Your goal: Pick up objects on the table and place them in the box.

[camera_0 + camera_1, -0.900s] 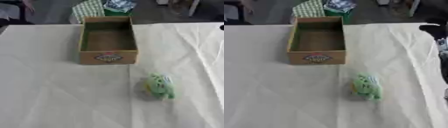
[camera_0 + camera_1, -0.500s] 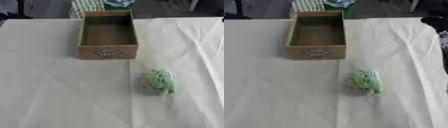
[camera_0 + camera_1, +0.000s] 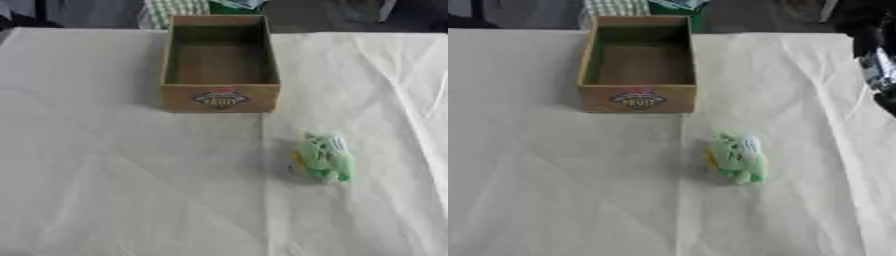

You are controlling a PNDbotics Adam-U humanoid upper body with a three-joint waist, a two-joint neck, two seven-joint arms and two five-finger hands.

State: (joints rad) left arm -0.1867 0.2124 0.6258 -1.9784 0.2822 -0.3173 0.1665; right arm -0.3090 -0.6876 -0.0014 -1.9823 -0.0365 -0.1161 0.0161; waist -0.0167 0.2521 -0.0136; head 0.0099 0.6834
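View tilted since the earlier frames; box and toy lie as before relative to each other, neither moved.
Right arm (image 3: 877,60) a dark shape at right edge; hand hidden, fingers unreadable; soft green plush toy (image 3: 325,157) on creased cream cloth (image 3: 105,175), near and right of the empty wooden box (image 3: 220,97), not touching; diamond-shaped label on its near wall.
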